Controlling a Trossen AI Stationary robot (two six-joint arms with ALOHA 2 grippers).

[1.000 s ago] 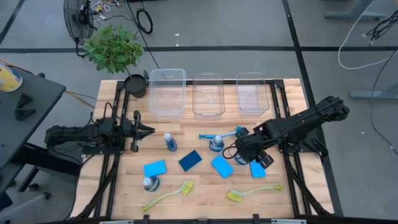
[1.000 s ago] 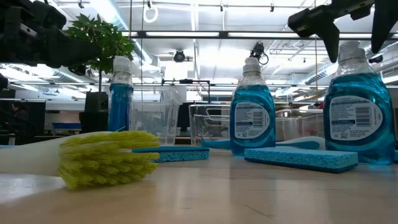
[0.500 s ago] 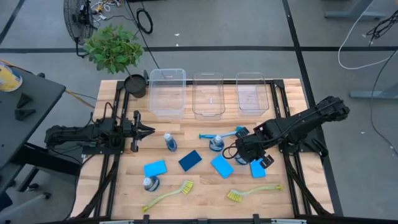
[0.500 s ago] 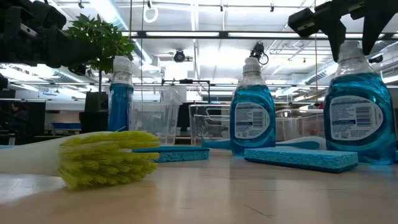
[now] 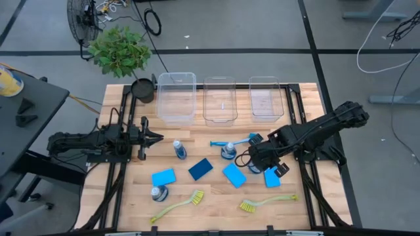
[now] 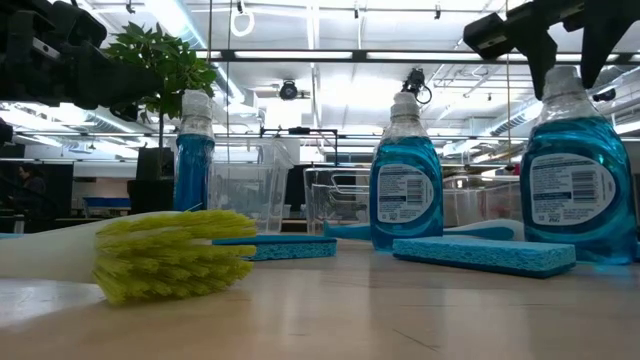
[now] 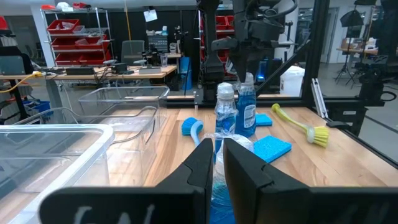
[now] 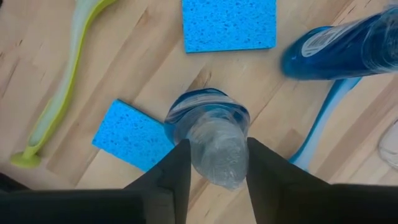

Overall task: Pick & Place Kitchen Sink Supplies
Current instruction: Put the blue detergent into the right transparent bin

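My right gripper (image 5: 256,161) is over the table's right middle, its fingers down on either side of a small blue bottle's pale cap (image 8: 216,148). That bottle (image 6: 578,180) stands upright on its base beside a blue sponge (image 5: 272,177). Three more bottles (image 5: 179,149) (image 5: 228,151) (image 5: 159,194) stand on the wood. Three light sponges (image 5: 163,177) (image 5: 234,175) and a darker one (image 5: 201,168) lie flat. A blue brush (image 5: 231,140) and two yellow-green brushes (image 5: 177,206) (image 5: 266,202) lie nearby. My left gripper (image 5: 156,137) waits, shut, at the left, level and pointing right. My right gripper pinches the bottle at its cap and neck (image 8: 214,163) between the two fingers (image 8: 177,171), one on each side. They come from above, pointing down. The bottle stays upright with its base on the table.
Three clear bins (image 5: 176,98) (image 5: 220,99) (image 5: 266,97) line the far edge. A potted plant (image 5: 121,52) stands at the far left corner. Bare wood lies along the near edge between the two yellow-green brushes.
My right gripper has stayed over the bottle, and its fingers have drawn in against the cap. The bottle has kept its place.
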